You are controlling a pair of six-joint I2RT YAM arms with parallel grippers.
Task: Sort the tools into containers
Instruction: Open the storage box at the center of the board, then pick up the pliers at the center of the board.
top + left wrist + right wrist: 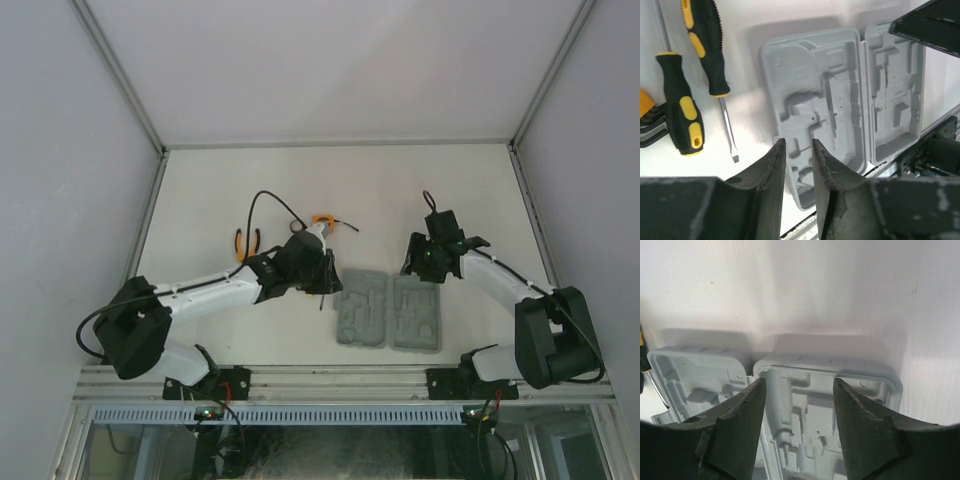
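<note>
The grey tool case (388, 318) lies open in front of the arms, both moulded halves empty. My left gripper (318, 272) hovers just left of the case. In the left wrist view its jaws (799, 144) stand slightly apart with nothing between them. To their left lie two black-and-yellow screwdrivers (681, 107) (707, 47) side by side, next to the orange hex-key set (645, 106). My right gripper (424, 264) is open over the far edge of the case's right half (826, 371), empty (799, 382). Orange-handled pliers (246, 243) lie farther left.
An orange item (322, 220) with a dark cable lies beyond the left gripper. The right arm (930, 25) shows at the top right of the left wrist view. White walls bound the table on three sides, and a metal rail (340, 378) runs along the near edge.
</note>
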